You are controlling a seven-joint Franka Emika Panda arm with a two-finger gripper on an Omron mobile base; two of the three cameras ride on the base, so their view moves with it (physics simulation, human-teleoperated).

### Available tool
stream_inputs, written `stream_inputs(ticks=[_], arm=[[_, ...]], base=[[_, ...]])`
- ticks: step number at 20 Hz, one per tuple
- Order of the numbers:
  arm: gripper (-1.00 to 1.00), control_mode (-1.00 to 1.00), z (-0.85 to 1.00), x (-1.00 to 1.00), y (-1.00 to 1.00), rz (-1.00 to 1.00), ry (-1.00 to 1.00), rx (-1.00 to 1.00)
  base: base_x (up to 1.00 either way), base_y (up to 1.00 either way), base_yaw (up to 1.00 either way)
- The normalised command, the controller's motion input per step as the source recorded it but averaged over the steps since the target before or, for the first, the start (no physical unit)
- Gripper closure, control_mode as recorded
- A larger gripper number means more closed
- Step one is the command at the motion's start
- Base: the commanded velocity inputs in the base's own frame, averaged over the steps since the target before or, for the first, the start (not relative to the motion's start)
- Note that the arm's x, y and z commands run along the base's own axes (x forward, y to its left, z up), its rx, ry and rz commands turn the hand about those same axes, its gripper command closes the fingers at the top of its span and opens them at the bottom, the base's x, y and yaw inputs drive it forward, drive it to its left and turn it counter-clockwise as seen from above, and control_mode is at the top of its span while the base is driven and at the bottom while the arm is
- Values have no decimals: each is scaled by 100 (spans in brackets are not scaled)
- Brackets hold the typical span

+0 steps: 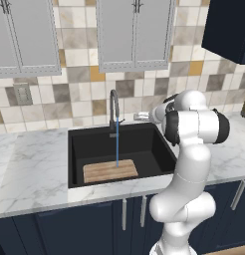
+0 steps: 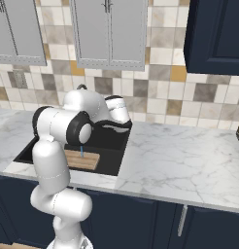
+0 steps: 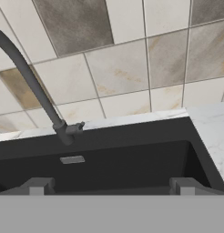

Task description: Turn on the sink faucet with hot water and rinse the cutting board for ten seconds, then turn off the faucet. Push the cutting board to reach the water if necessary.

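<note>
The end effector (image 3: 109, 185) hangs over the back right part of the sink (image 1: 154, 144). Its two dark tips stand far apart with nothing between them, so it is let go and empty. The faucet (image 1: 113, 110) stands up and to the left of the end effector, at the back rim of the sink, and its little handle (image 3: 76, 129) sticks out to the side. A thin blue line of water (image 1: 117, 149) runs straight down from the spout. It lands on the cutting board (image 1: 110, 171), which lies flat on the sink floor, below the end effector and toward the front. The grey and white counter (image 1: 30, 169) goes around the sink.
</note>
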Motion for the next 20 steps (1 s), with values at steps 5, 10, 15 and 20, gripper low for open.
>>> stream_inputs(ticks=[5, 10, 15, 20], arm=[[-100, -100, 0, 0, 0, 0, 0, 0], [-100, -100, 0, 0, 0, 0, 0, 0], [-100, -100, 0, 0, 0, 0, 0, 0], [-100, -100, 0, 0, 0, 0, 0, 0]], base=[[0, 0, 0], [0, 0, 0], [0, 0, 0], [0, 0, 0]])
